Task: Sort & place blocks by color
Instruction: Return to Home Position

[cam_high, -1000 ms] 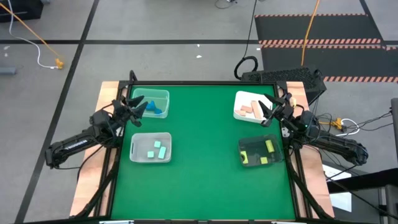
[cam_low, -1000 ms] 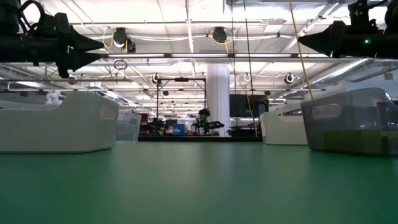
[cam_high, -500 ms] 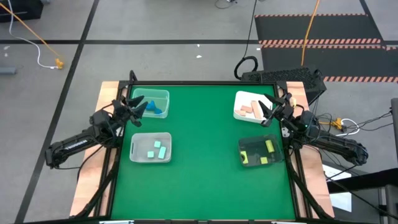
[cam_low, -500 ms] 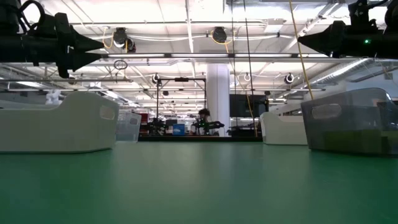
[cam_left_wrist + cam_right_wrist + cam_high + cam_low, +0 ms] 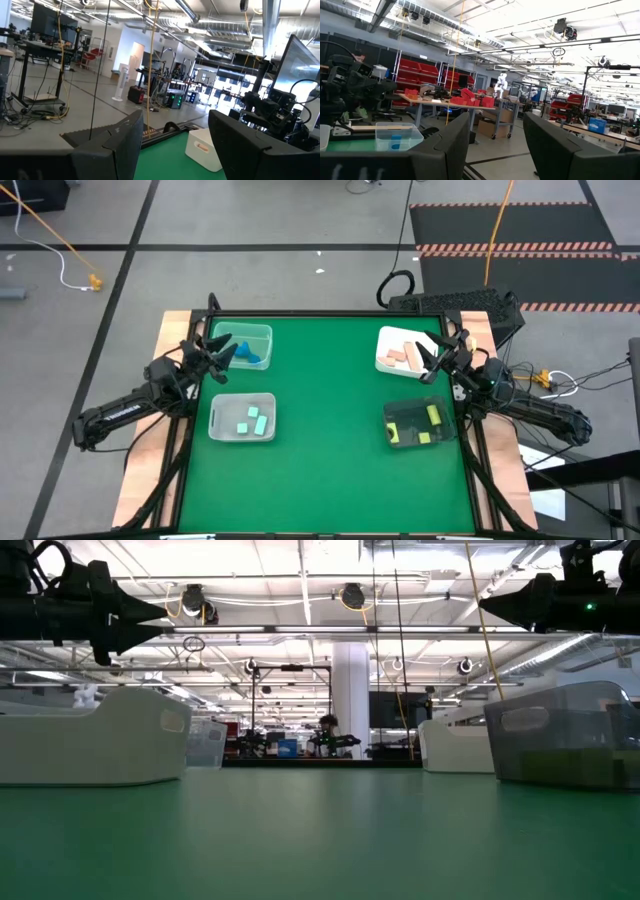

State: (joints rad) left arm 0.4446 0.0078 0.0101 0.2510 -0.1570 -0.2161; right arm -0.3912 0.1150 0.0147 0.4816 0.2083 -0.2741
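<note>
High view lays out the green table (image 5: 330,480) with its whole middle bare, so I judge there is ample open room to swing across. The tight places are the table's side edges, where both my arms come in, and the tray walls. Four trays sit toward the corners: the clear tray (image 5: 268,332) far left, the pale tray (image 5: 214,420) near left, the white tray (image 5: 384,350) far right and the dark tray (image 5: 405,420) near right. My left end effector (image 5: 228,355) hovers at the clear tray's outer edge, released, with nothing between its spread fingers. My right end effector (image 5: 428,362) hangs at the white tray's outer edge, likewise released and empty. I see no block loose on the table. The blue blocks (image 5: 250,354) lie in the clear tray, the mint blocks (image 5: 255,420) in the pale tray, the tan blocks (image 5: 403,356) in the white tray and the yellow-green blocks (image 5: 433,414) in the dark tray. I judge them light, stiff and hardly fragile, best pinched across two opposite flat faces, the bars across their short width. Any block lying against a wall would want a straight approach from above.
</note>
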